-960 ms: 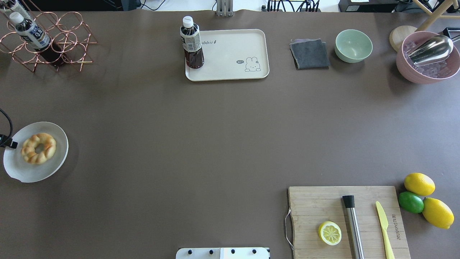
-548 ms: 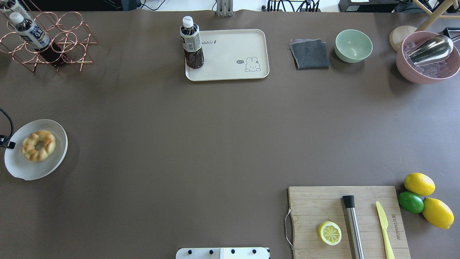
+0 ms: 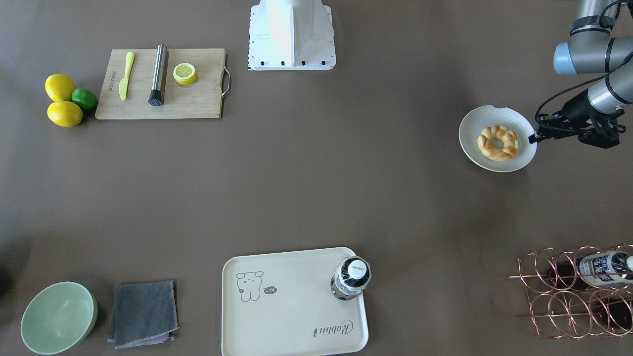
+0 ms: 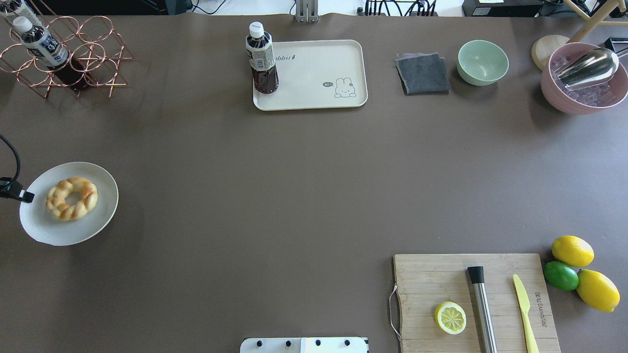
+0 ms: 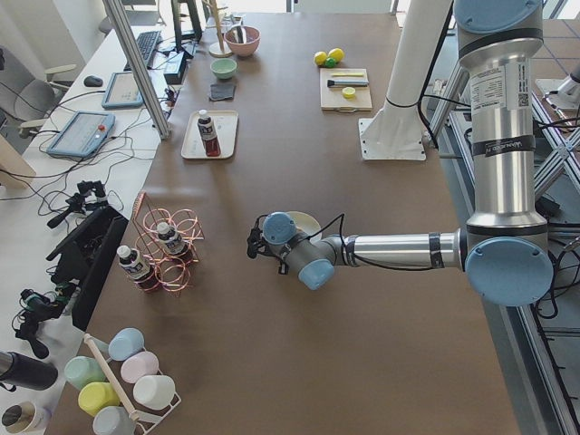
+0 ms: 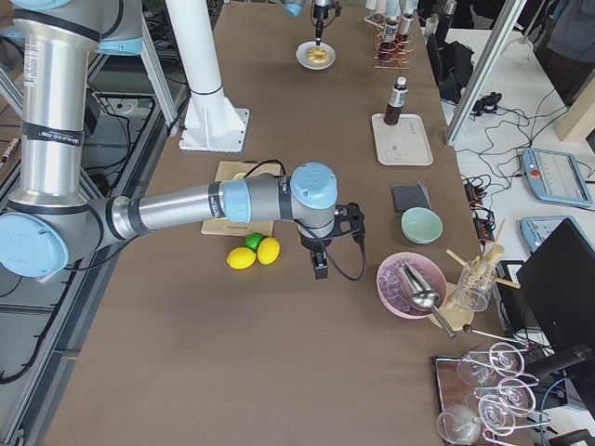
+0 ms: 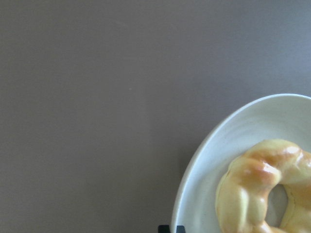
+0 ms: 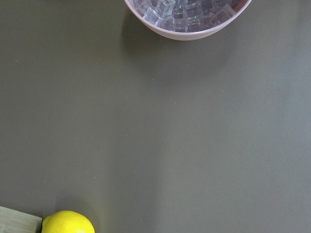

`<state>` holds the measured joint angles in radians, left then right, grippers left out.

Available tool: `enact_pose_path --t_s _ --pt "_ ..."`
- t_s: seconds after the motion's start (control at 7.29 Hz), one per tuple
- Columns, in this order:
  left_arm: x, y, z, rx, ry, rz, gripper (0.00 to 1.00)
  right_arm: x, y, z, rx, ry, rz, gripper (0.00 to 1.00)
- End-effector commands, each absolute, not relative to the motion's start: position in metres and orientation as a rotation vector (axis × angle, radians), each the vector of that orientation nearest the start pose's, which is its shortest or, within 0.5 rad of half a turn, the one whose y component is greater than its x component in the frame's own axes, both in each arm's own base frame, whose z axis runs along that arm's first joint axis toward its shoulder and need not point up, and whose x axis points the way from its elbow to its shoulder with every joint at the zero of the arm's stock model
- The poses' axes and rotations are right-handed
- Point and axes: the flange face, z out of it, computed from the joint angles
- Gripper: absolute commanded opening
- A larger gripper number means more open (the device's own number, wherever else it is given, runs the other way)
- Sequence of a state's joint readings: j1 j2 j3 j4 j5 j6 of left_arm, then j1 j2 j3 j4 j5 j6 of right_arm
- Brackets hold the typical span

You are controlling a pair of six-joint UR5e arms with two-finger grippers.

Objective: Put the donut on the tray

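Note:
The donut (image 4: 72,198) is a braided golden ring lying on a round white plate (image 4: 98,220) at the table's left edge. My left gripper (image 4: 24,197) is shut on the plate's left rim, which also shows in the front view (image 3: 533,138). The left wrist view shows the donut (image 7: 265,189) and the plate's rim (image 7: 214,160). The cream tray (image 4: 319,73) lies at the far middle, well away from the plate, with a dark bottle (image 4: 261,59) standing on its left end. My right gripper (image 6: 321,270) hangs near the lemons; I cannot tell whether it is open or shut.
A copper wire rack (image 4: 73,59) with bottles stands at the far left. A grey cloth (image 4: 423,73), green bowl (image 4: 483,62) and pink ice bowl (image 4: 584,81) stand far right. A cutting board (image 4: 471,299) with a lemon half, and whole lemons (image 4: 572,251), lie near right.
The white plate with the donut on it has slid to the right, toward the table's middle, with my left gripper at its rim. Nothing else has moved.

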<state>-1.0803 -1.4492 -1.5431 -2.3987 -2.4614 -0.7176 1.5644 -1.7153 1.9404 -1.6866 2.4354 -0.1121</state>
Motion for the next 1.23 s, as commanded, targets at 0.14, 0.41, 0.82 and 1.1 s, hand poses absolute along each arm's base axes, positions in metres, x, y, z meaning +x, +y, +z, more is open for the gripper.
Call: enact_pose_path --t_s 0.14,0.41,0.82,1.1 --pt "0.173 -0.438 0.474 0.002 1.206 -0.016 0.0 -0.031 -0.476 0.439 0.111 -0.919 -0.054 1.0" --pt "0.219 -0.445 0.404 -0.042 1.269 -0.04 0.0 -0.096 -0.48 0.364 0.041 -0.974 0.053 1.0" --pt "0.282 -0.465 0.299 0.021 1.239 -0.046 0.0 -0.15 -0.472 0.295 -0.012 -1.033 0.117 1.0" --pt "0.324 -0.459 0.206 0.038 1.155 -0.071 0.0 -0.172 -0.466 0.261 -0.036 -1.066 0.145 0.99"
